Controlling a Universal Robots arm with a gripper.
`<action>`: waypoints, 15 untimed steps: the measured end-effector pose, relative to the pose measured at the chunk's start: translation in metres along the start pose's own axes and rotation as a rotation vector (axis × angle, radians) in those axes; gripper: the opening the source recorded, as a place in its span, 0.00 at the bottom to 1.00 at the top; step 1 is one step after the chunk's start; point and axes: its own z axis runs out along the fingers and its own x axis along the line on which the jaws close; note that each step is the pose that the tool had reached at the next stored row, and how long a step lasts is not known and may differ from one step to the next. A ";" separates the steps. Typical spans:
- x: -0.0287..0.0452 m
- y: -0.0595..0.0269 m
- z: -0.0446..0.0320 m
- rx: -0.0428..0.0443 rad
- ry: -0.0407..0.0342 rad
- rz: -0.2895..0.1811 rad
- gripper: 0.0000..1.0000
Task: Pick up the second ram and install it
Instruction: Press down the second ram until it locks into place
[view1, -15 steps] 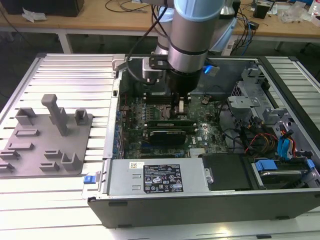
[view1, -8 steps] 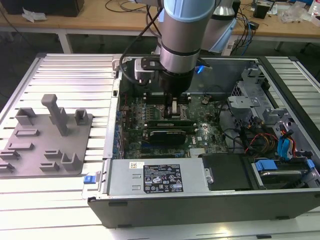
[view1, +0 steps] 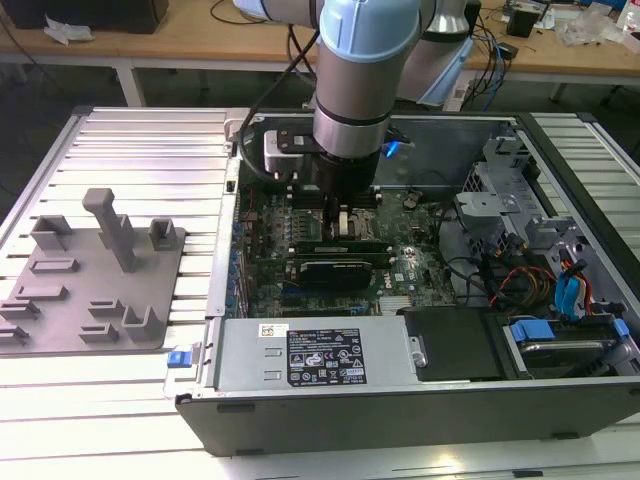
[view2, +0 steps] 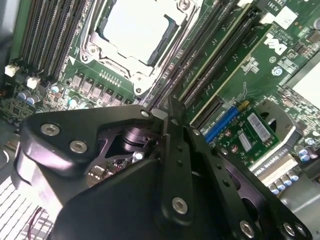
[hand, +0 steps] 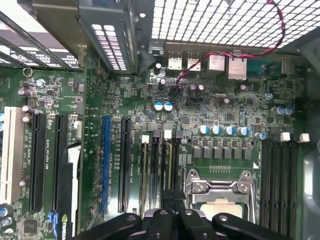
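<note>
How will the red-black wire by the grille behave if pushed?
The red-black wire looks thin and hangs in a loose curve, so probably floppy, light. One end meets the board, so it may tug.

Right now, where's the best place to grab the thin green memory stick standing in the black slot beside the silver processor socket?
Probably its top long edge, pinched across the two flat faces, coming straight down. The thin green memory stick stands on edge between black slots, so only that edge looks reachable.
</note>
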 end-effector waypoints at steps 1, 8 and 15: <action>0.0000 0.0000 0.0000 0.0000 0.0000 0.000 0.08; 0.0001 0.0000 0.0029 0.0003 -0.0004 0.000 0.08; 0.0003 0.0000 0.0049 0.0002 -0.0002 0.000 0.08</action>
